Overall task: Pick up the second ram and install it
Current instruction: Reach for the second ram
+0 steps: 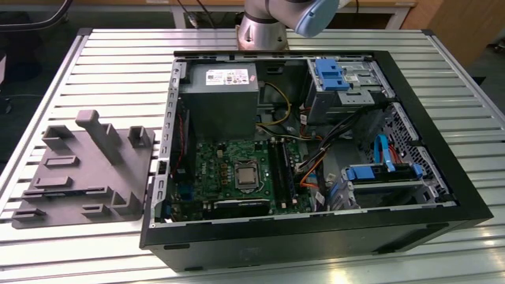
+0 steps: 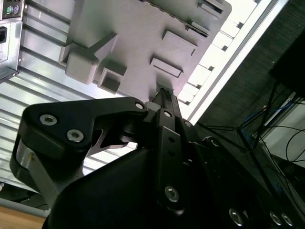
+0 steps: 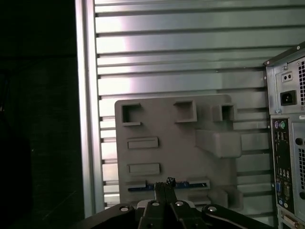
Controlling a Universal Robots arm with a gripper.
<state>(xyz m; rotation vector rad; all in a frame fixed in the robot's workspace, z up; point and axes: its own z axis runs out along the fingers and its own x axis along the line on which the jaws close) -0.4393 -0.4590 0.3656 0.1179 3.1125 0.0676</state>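
Along the grey tray's (image 3: 167, 124) edge opposite its hollow posts (image 3: 186, 110), I see the second ram (image 3: 190, 184) running crosswise under my gripper (image 3: 164, 185), which is pinched together on nothing and lined up over the stick's middle.

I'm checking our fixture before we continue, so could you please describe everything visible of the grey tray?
The tray is a flat grey slab, seemingly matte moulded plastic, with upright posts, square pockets and low blocks. It lies flat on the slatted table, beside the open case, on the exterior view's left. In the first wrist view a thin dark-and-blue strip, probably the ram, lies in a slot near one edge.
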